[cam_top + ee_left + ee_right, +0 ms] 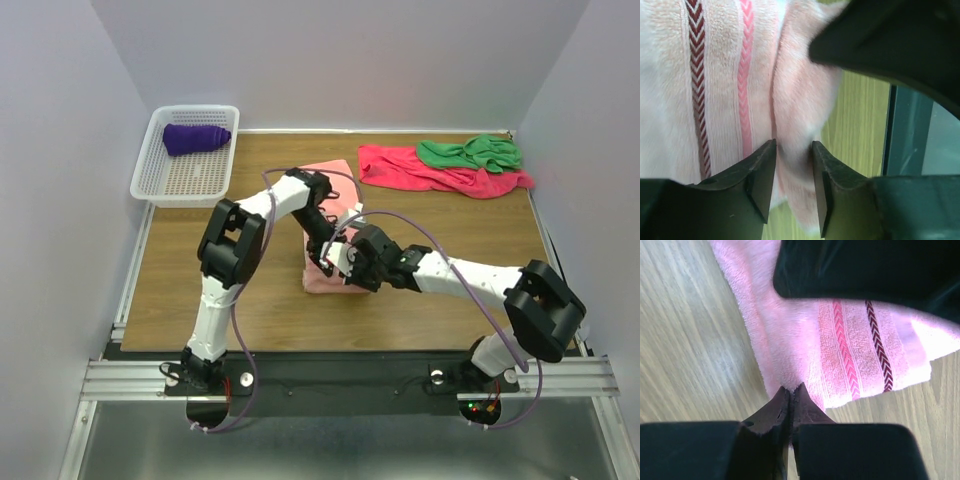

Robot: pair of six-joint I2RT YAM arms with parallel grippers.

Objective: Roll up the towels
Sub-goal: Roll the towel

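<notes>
**Item:** salmon-pink towel. It lies mid-table, lengthwise away from the arms, not rolled. Its near end is bunched under both grippers. A woven band with one pink and one dark-red herringbone stripe crosses the end in hand.

**Right gripper**: the fingers are closed tip to tip at the towel's edge, by the look of it pinching a little of the hem.

**Left gripper**: the fingers stand apart with a raised fold of the towel in the gap. Whether the pads press the fold cannot be told.

**Step in hand (judged):** gathering the near end to begin this towel's roll.

**Next move calls for:** a firm hold on both sides of the end, kept level. The end then has to be turned over onto the flat cloth and rolled away evenly, so the roll does not come out cone-shaped. The left fingers must either close on the fold or clear it first.

**Other stock:**
- The purple towel is rolled and lies in the white mesh basket at the far left.
- The crimson towel and green towel are unrolled and heaped at the far right, the green partly on the crimson.
- Judged tally: one of four towels is done.

**Surface:** matt wood-grain table.

**Room:** plain pale walls stand on three sides. An aluminium rail at the near edge carries the arm bases.
</notes>
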